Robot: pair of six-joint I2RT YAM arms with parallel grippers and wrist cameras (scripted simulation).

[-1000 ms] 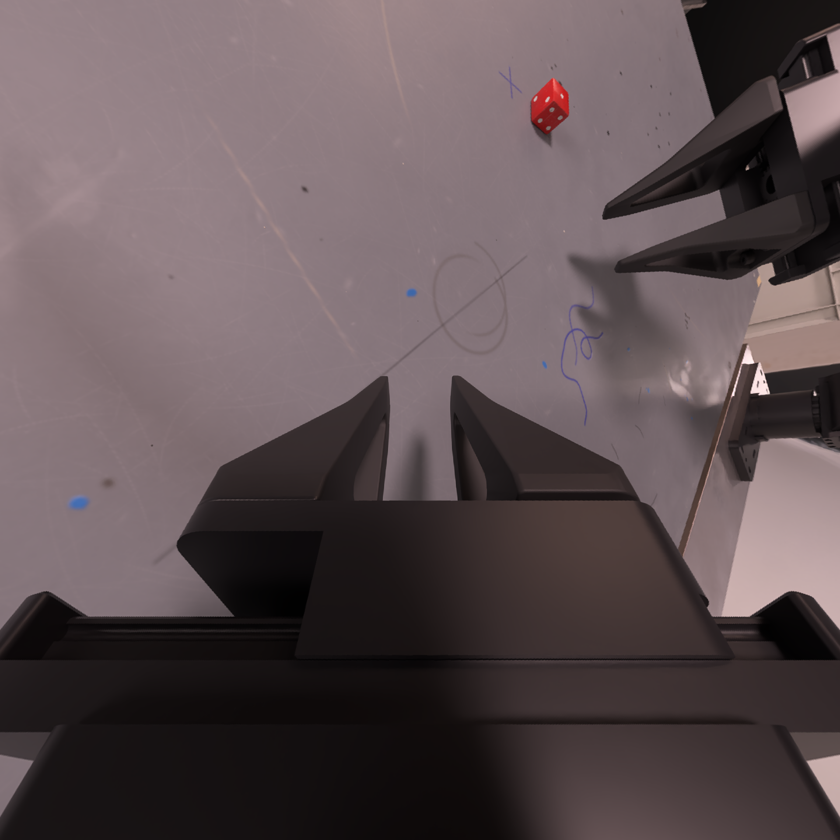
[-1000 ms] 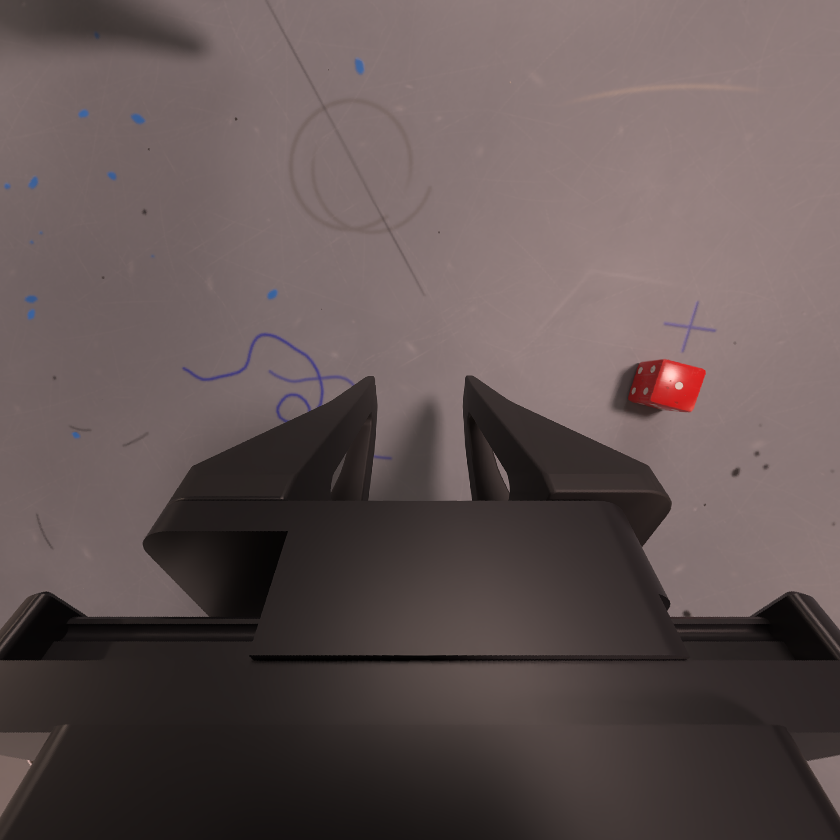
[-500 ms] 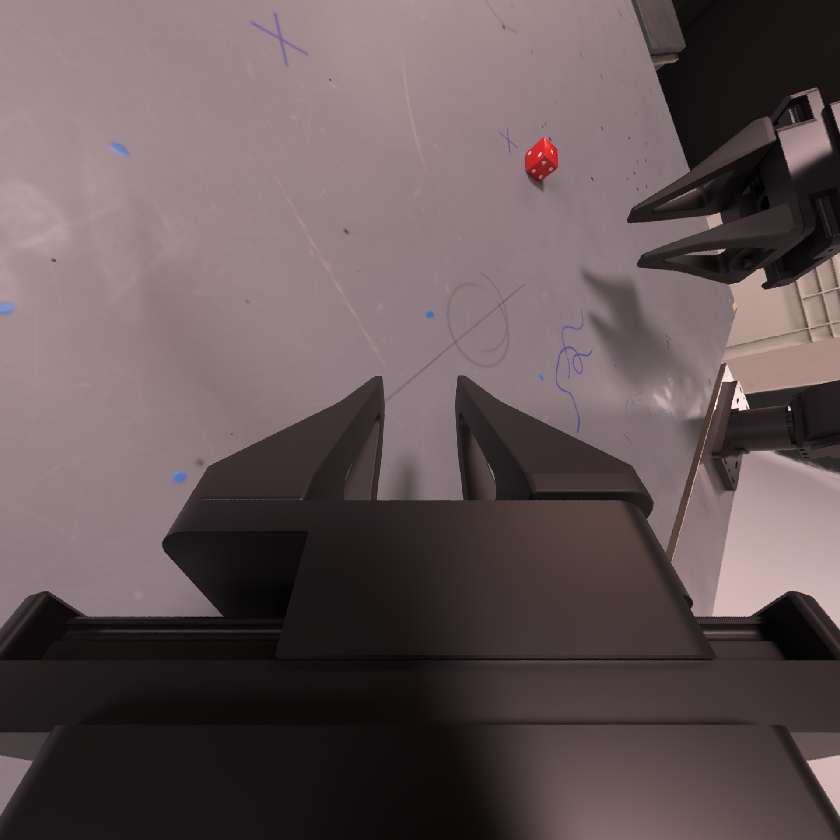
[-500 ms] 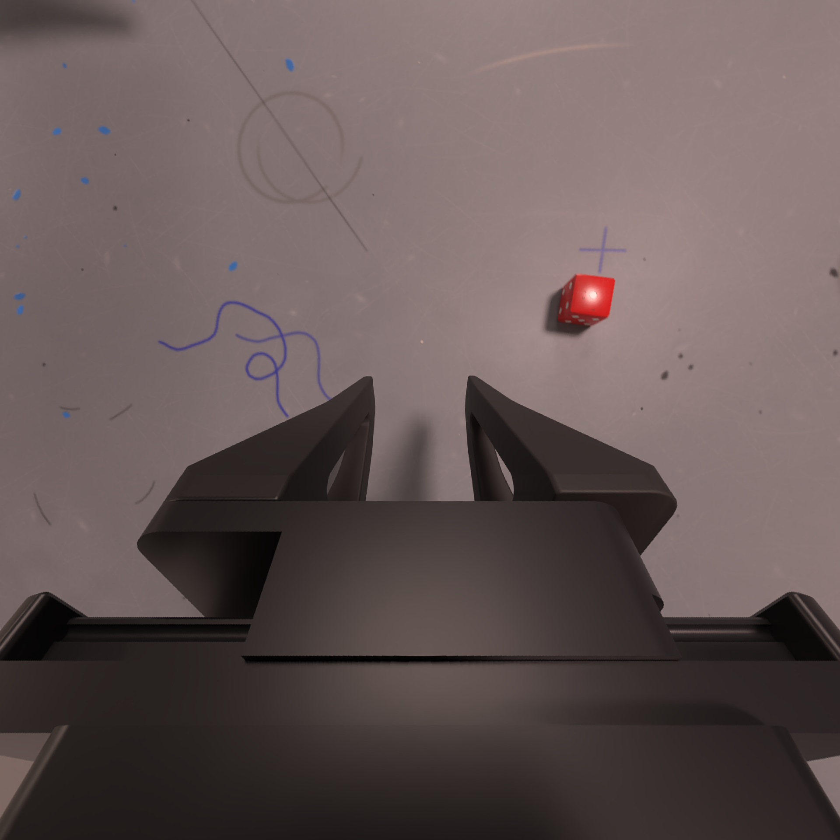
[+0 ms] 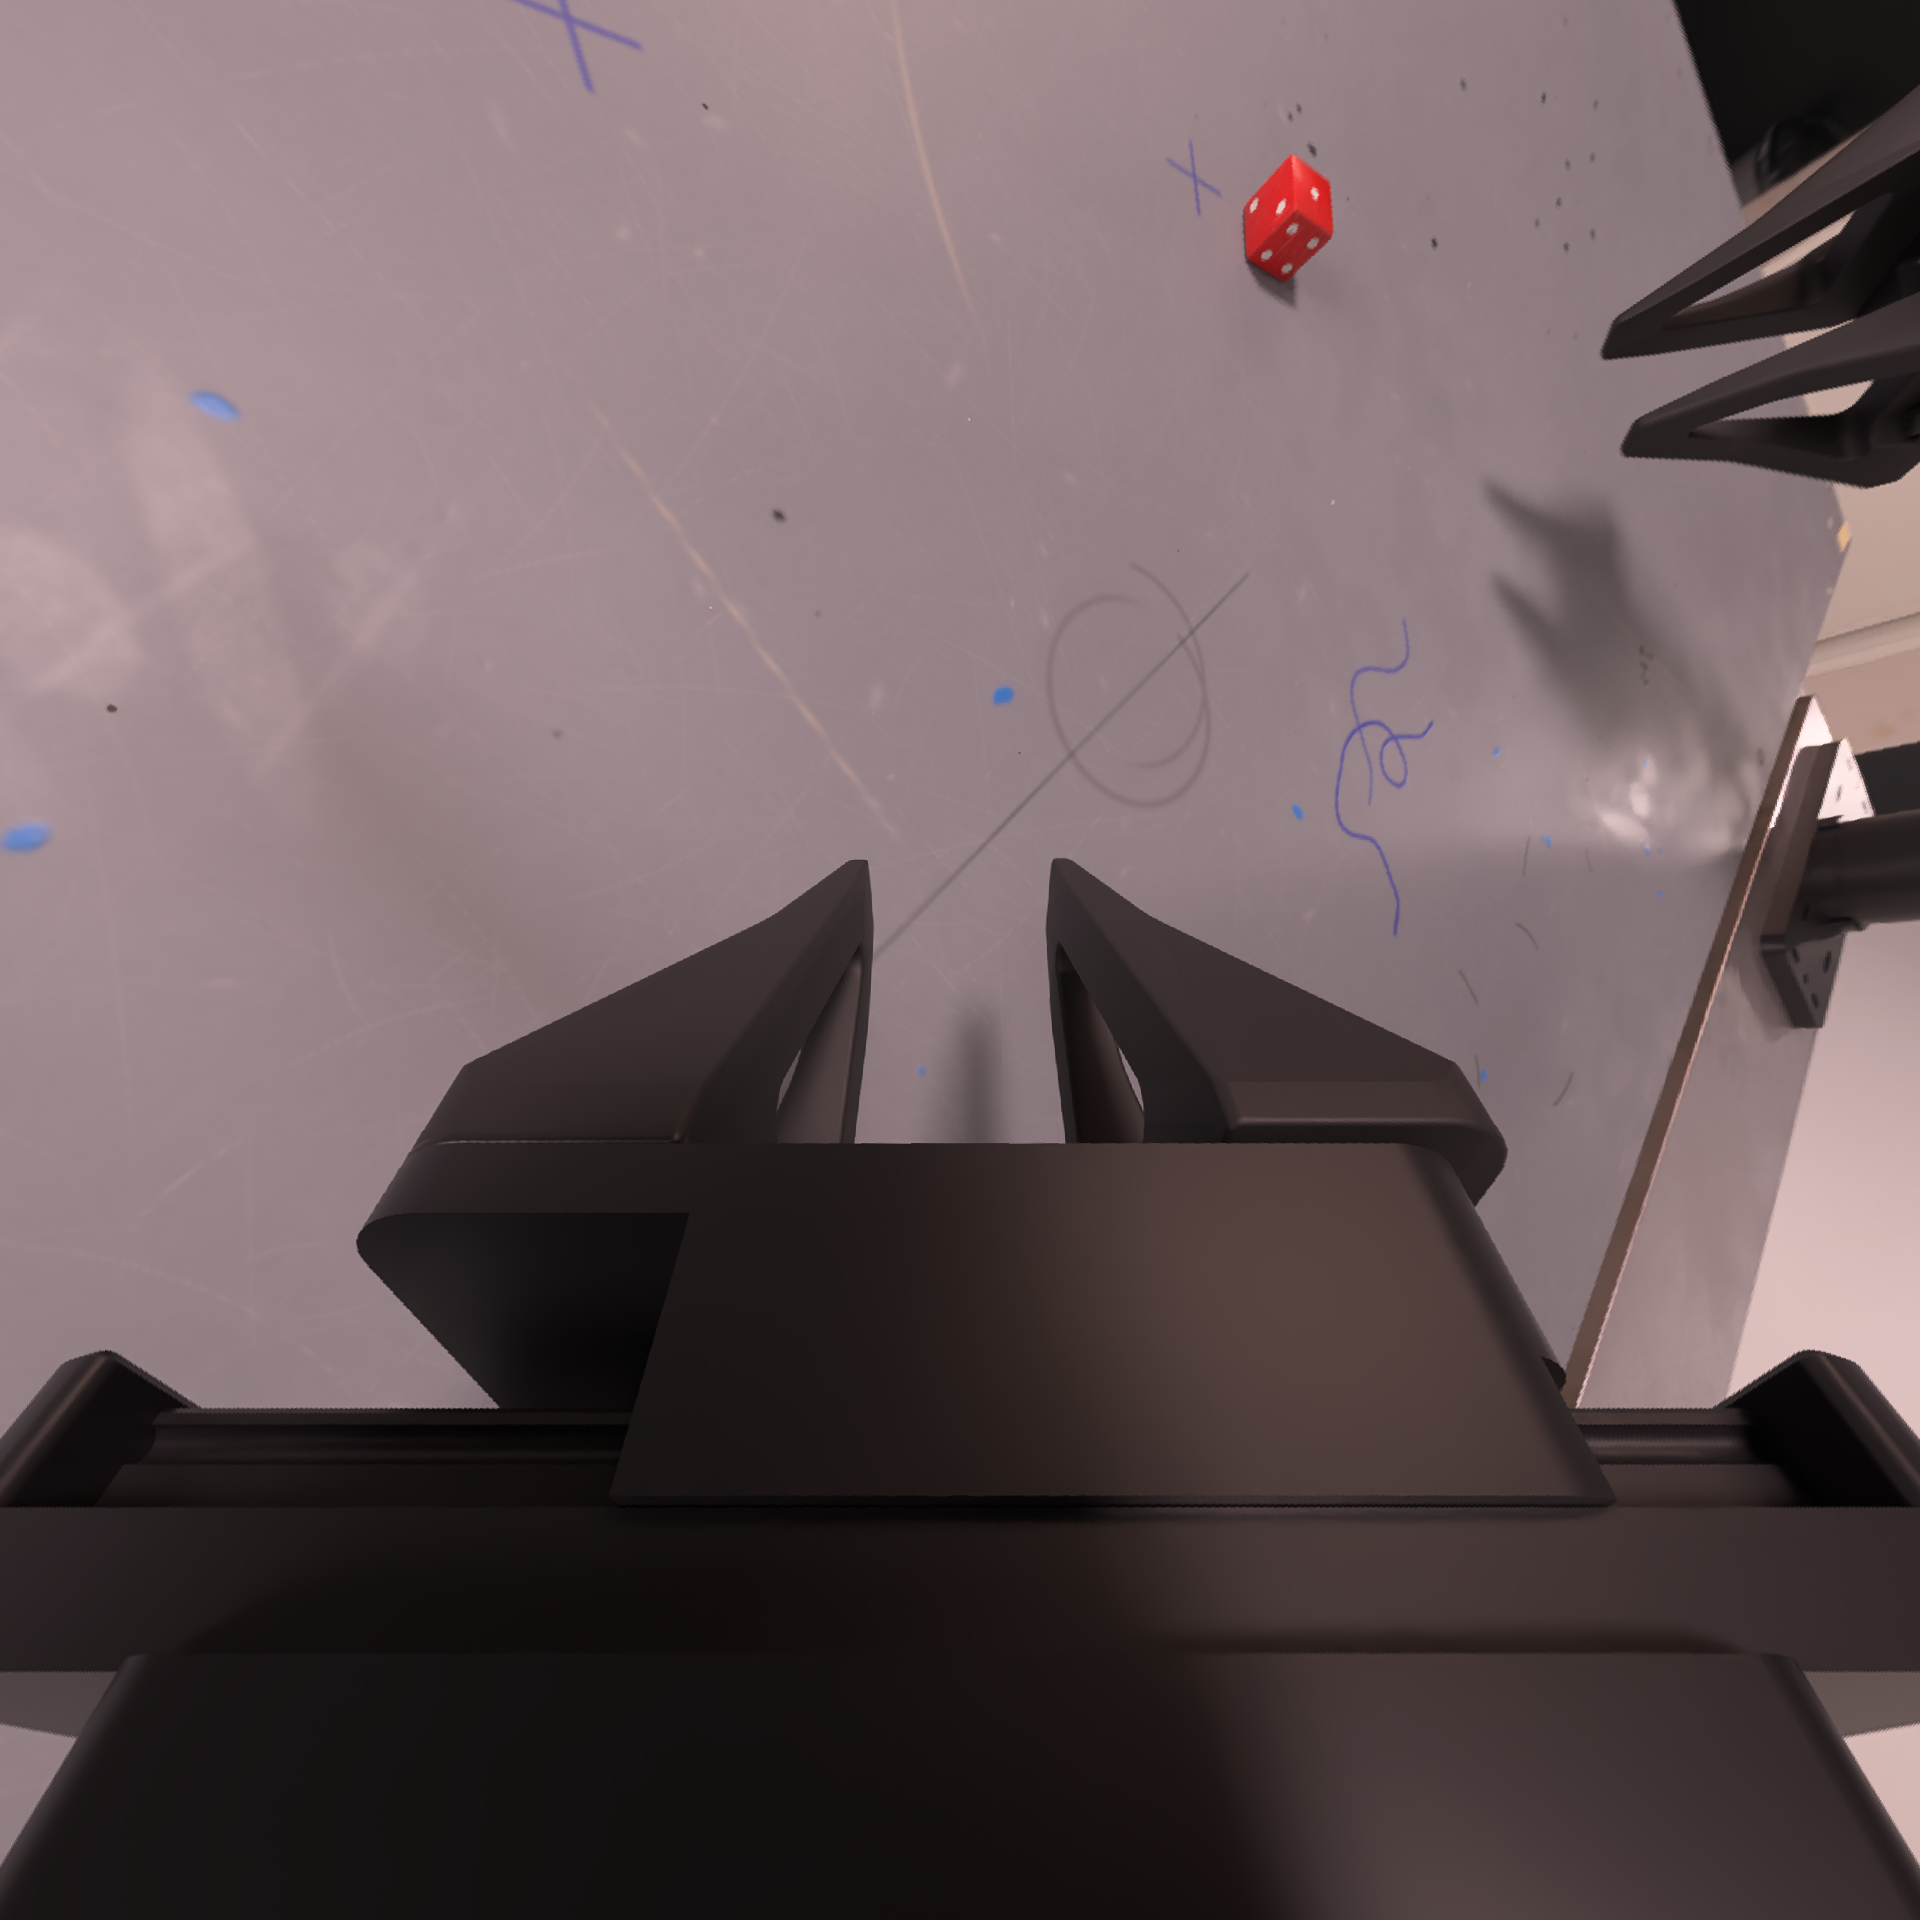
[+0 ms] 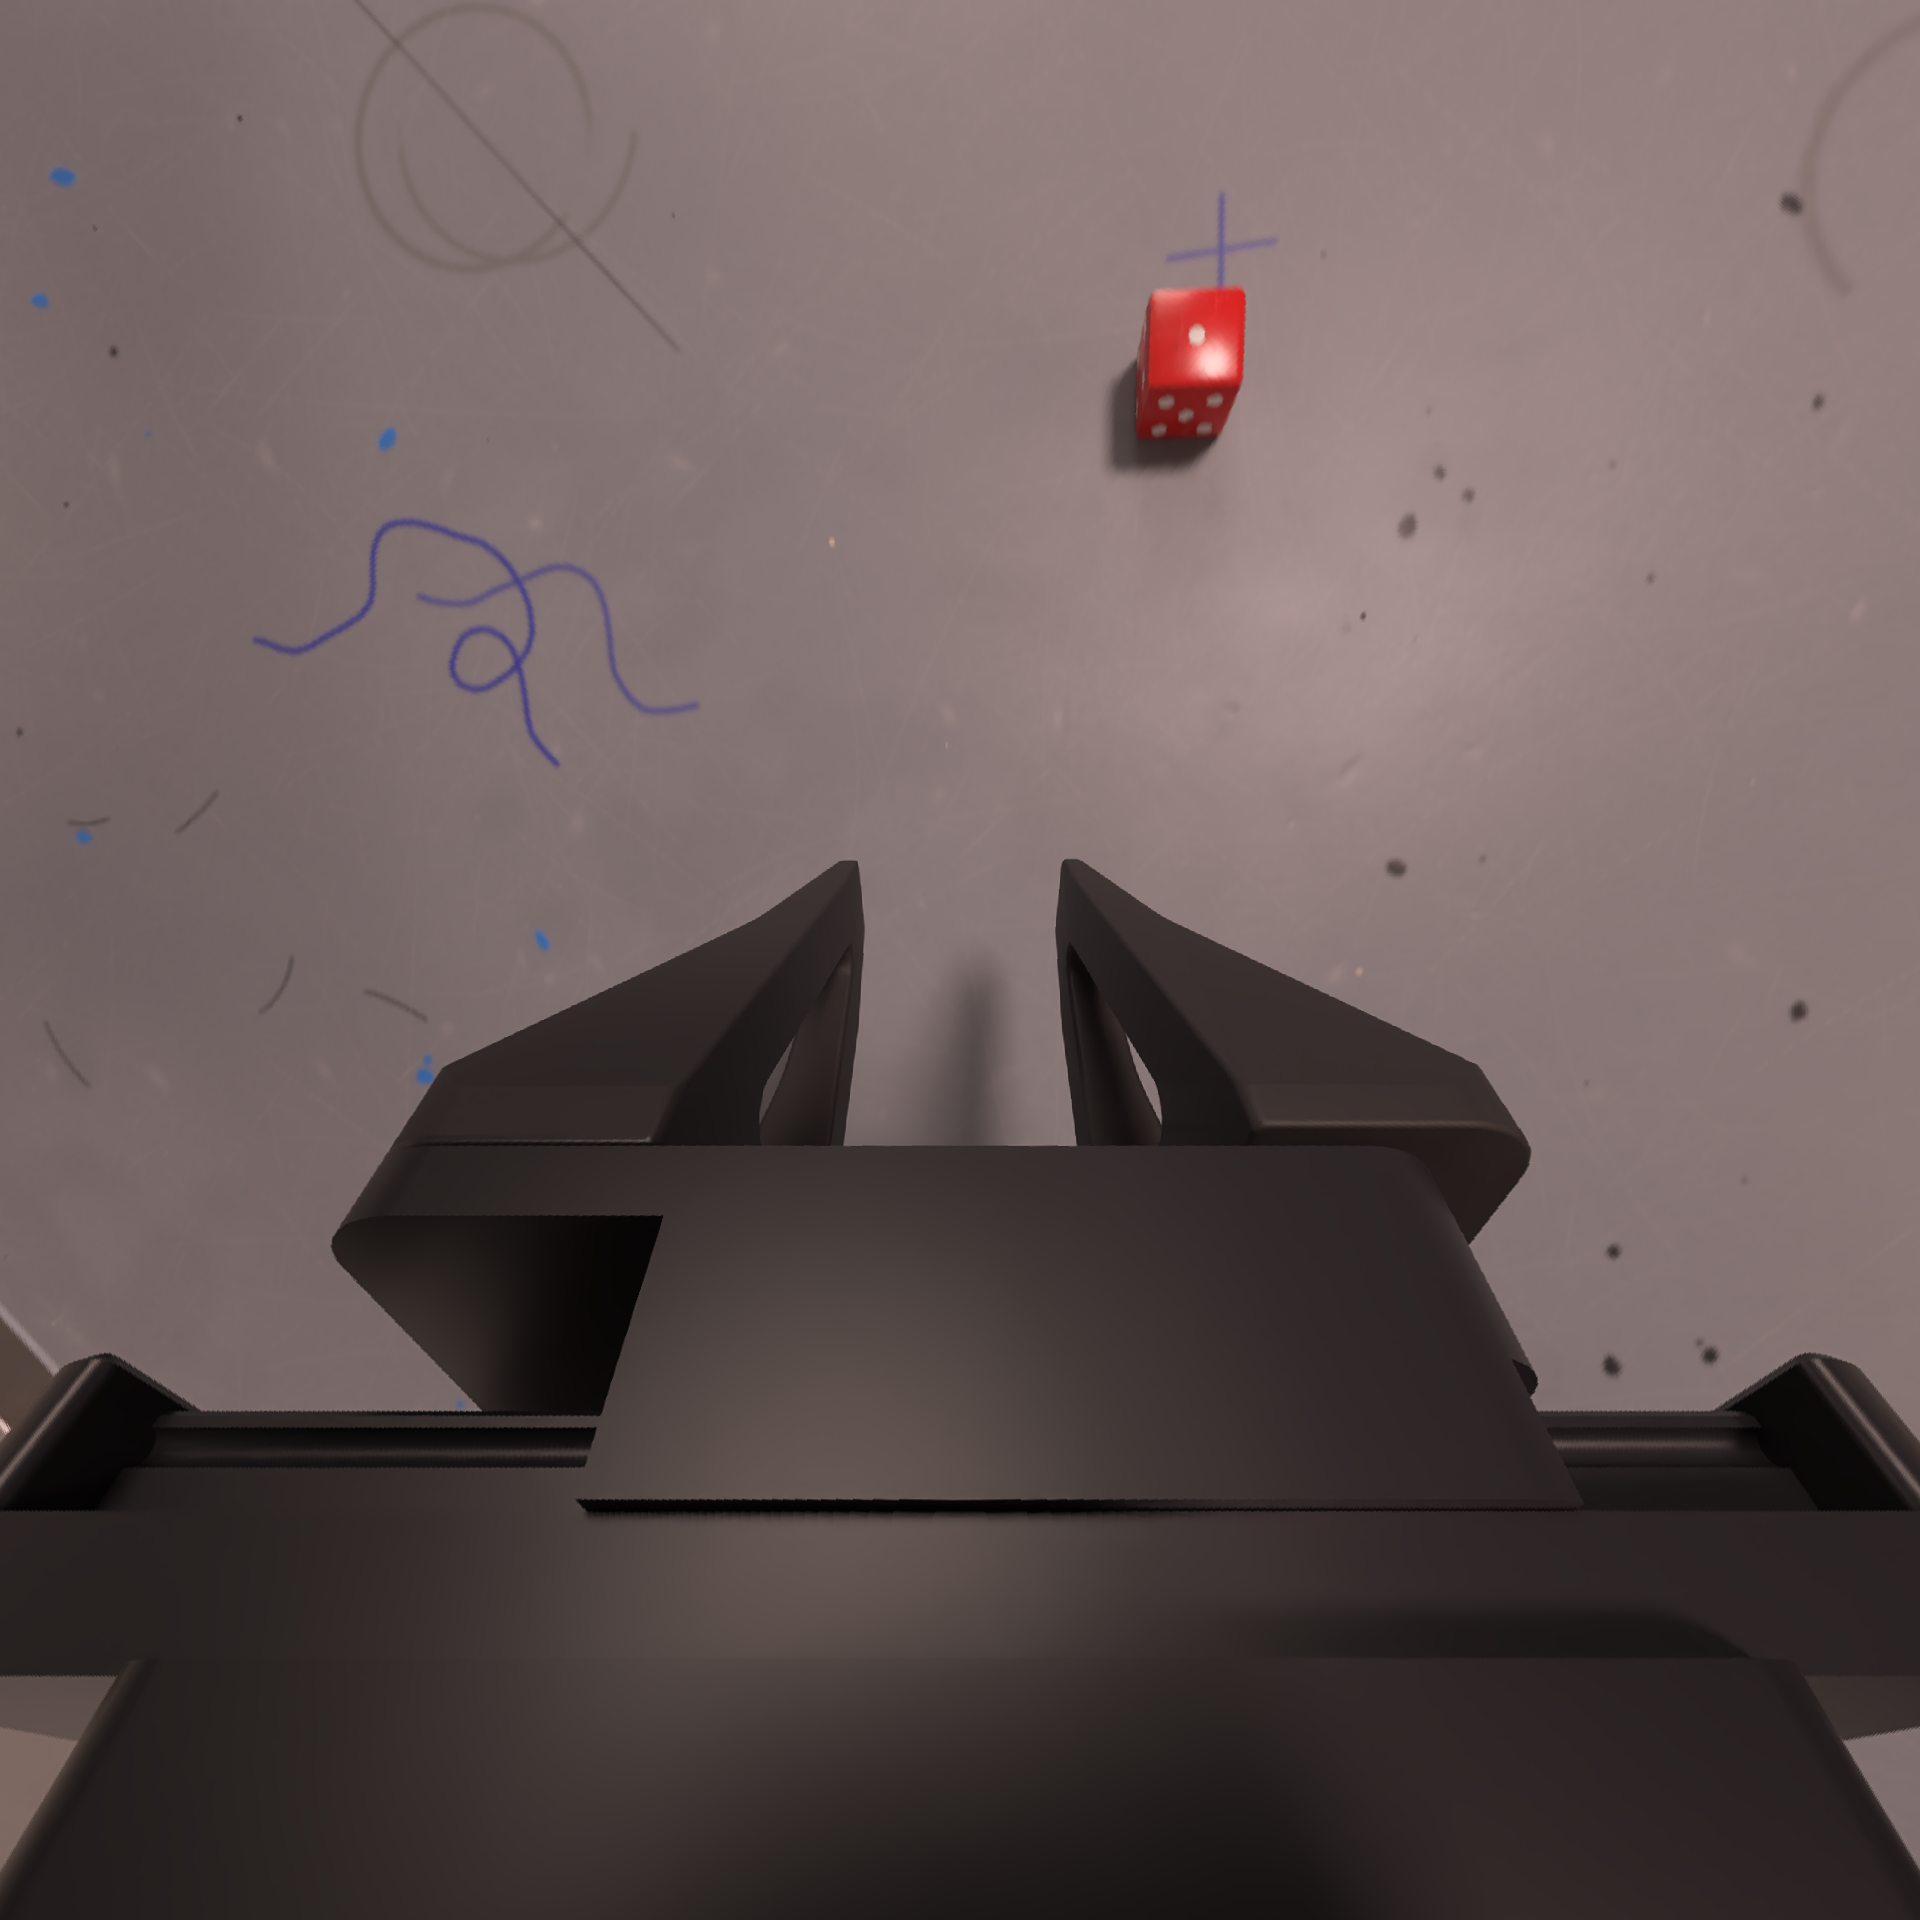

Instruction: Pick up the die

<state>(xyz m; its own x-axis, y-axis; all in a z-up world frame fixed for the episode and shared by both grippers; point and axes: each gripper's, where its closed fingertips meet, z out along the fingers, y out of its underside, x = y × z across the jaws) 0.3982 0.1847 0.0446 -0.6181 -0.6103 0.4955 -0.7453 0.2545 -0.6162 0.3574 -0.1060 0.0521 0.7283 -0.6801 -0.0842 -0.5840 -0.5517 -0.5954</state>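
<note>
A small red die (image 6: pixel 1190 364) with white pips lies on the grey table, just below a blue cross mark. In the right wrist view it sits ahead of my right gripper (image 6: pixel 958 868) and a little to the right; that gripper is open and empty, well short of the die. The die also shows in the left wrist view (image 5: pixel 1288 216), far ahead and to the right of my left gripper (image 5: pixel 958 868), which is open and empty above the table. The right gripper's fingers (image 5: pixel 1766 353) show at the right edge of the left wrist view, to the right of the die.
The grey table (image 5: pixel 520 520) bears pen scribbles, a drawn circle (image 5: pixel 1132 696) and blue specks. Its right edge (image 5: pixel 1683 1039) runs down the left wrist view, with a black mount (image 5: pixel 1808 914) beyond it.
The right gripper has moved so the die now lies farther ahead and nearer its centre line. The left wrist view has shifted; the right gripper's fingers sit closer to its right edge.
</note>
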